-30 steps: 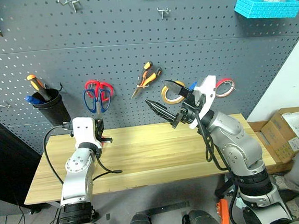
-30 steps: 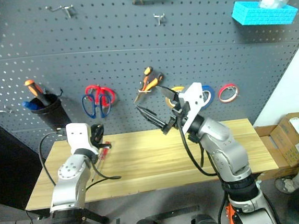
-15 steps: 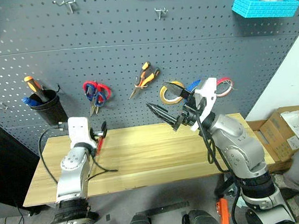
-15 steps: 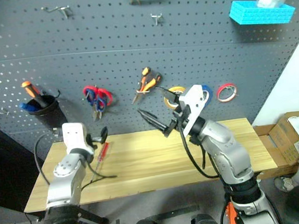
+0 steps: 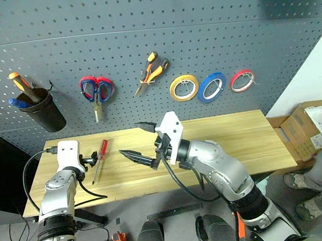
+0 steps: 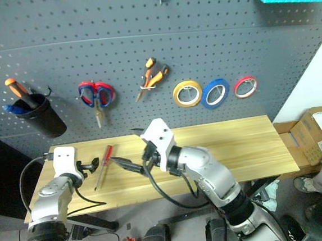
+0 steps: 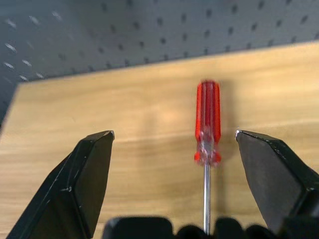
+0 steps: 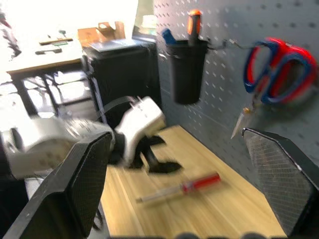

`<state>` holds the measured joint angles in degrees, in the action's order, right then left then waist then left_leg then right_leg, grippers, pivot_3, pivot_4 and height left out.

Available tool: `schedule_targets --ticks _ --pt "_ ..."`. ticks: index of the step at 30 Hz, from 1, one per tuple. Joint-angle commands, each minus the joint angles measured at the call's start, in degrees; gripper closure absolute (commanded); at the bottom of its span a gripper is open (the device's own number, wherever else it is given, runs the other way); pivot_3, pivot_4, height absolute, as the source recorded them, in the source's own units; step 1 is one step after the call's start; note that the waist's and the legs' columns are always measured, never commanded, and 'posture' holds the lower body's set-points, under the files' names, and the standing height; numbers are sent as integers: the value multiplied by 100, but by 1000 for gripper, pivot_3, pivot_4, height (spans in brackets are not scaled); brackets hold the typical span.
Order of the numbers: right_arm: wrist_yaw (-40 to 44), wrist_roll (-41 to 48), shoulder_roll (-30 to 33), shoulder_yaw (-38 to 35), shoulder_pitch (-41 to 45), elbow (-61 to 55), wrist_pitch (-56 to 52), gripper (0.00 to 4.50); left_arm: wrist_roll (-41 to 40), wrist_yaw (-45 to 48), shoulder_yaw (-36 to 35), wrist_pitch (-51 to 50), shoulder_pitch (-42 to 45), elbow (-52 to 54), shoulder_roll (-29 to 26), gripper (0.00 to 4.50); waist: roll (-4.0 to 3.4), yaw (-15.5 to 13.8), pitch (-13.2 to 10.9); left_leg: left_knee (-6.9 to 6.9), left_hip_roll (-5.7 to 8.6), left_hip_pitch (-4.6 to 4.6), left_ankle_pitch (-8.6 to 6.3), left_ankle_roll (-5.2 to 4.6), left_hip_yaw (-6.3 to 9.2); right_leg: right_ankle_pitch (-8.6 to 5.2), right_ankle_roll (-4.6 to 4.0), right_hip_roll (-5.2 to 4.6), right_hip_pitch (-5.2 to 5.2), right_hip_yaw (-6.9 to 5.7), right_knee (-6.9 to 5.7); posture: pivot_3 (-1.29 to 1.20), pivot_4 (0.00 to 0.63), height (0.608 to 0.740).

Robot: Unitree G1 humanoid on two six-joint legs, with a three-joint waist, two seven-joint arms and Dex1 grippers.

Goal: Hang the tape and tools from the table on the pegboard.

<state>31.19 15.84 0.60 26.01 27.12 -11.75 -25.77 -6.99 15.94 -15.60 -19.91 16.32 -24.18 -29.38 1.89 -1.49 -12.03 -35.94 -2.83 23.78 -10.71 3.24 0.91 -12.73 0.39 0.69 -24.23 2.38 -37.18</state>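
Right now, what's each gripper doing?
Left gripper: open, holding nothing; red screwdriver lies between its jaws.
Right gripper: open, empty.

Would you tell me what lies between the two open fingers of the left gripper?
In the left wrist view, the red-handled screwdriver lies on the table between the left gripper's fingers.

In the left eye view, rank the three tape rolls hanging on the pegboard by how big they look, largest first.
1. Blue ring-shaped tape roll and yellow tape roll: they look nearly alike, so I won't rank one above the other.
2. Red-pink tape roll: clearly the smallest.

All three hang on the same board, so nearness barely skews this.
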Motion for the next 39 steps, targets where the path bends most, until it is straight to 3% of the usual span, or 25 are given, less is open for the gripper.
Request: schedule_targets --ticks 1,3,11,22,32,39 --pt "-26 50 -50 -85 70 -177 -179 0 -182 339 12 -85 323 -274 -50 309 9 -5 -103 4 1 10 0 0 1 -5 -2 0 -5 -2 4 100 309 740" --pt "-23 90 20 -125 31 -354 -329 0 -236 451 40 -210 419 -295 -5 309 11 8 -202 8 3 29 -4 -3 4 -17 5 0 -19 -5 1 94 331 740" --pt "32 55 86 -207 272 -330 -612 0 -99 817 110 194 1718 -2202 -291 309 35 58 -499 -9 4 104 -10 -9 33 -15 49 12 -115 -19 -65 59 374 740" --pt "139 115 269 -230 225 -603 -818 0 -2 949 161 442 2050 -3298 -521 309 31 173 -672 -2 2 106 -10 -8 33 -23 61 10 -128 -18 -77 45 384 740" --pt "151 136 335 -372 266 -518 -825 0 -64 1217 127 527 2104 -3333 -527 3670 26 167 -676 -2 6 106 -9 -6 25 -24 62 4 -128 -13 -75 54 371 740" --pt "191 210 311 -564 404 -383 -758 0 -85 1324 210 485 2062 -2867 -368 3677 30 159 -673 1 6 107 -9 -6 24 -24 63 4 -128 -15 -71 56 320 740"
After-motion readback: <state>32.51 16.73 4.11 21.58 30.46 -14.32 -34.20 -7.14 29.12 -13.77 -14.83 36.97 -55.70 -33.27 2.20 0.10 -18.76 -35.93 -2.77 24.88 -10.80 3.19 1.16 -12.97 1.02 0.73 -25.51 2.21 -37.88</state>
